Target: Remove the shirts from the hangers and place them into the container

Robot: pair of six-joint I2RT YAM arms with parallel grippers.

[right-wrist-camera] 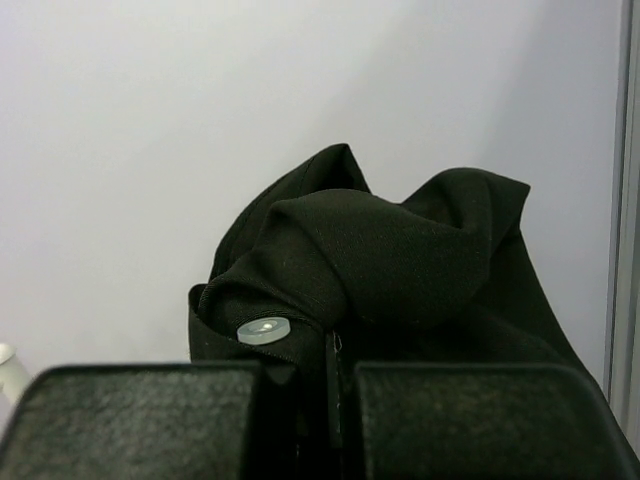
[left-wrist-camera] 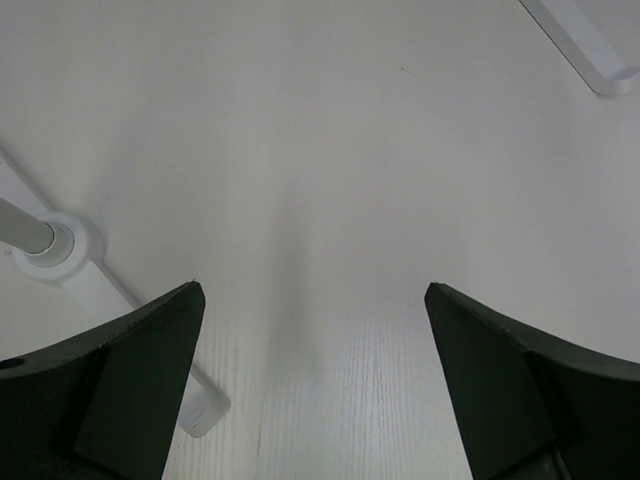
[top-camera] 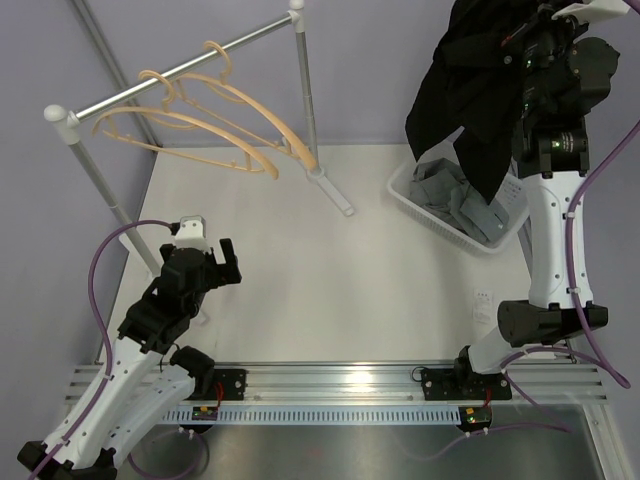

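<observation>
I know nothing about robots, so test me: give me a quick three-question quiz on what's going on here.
1. True or false: the right gripper is shut on the black shirt.
2. What lies in the white basket? A) grey shirt B) a hanger C) nothing
3. How many bare wooden hangers hang on the rail?
Key: 1 true; 2 A; 3 two.
</observation>
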